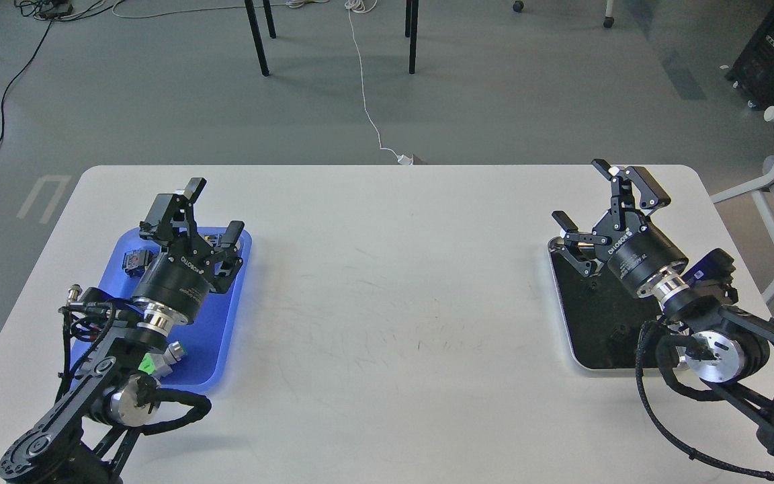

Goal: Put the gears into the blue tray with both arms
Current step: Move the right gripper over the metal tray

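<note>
The white counter point(387, 302) has rounded corners and faint scuffs near its middle. Behind it lies grey floor with a white cable point(365, 101), black cables at the far left and dark furniture legs point(257, 40). The blue tray point(216, 336) sits at the counter's left, the left pincer point(209, 212) released above it. At the right, a silver-rimmed tray point(585, 336) lies under the right pincer point(605, 202), also released. Gears are too small to make out.

left hand point(211, 210) body: white "ROBOTIQ" lettering
right hand point(607, 199) body: white "ROBOTIQ"; smaller print below unreadable
</note>
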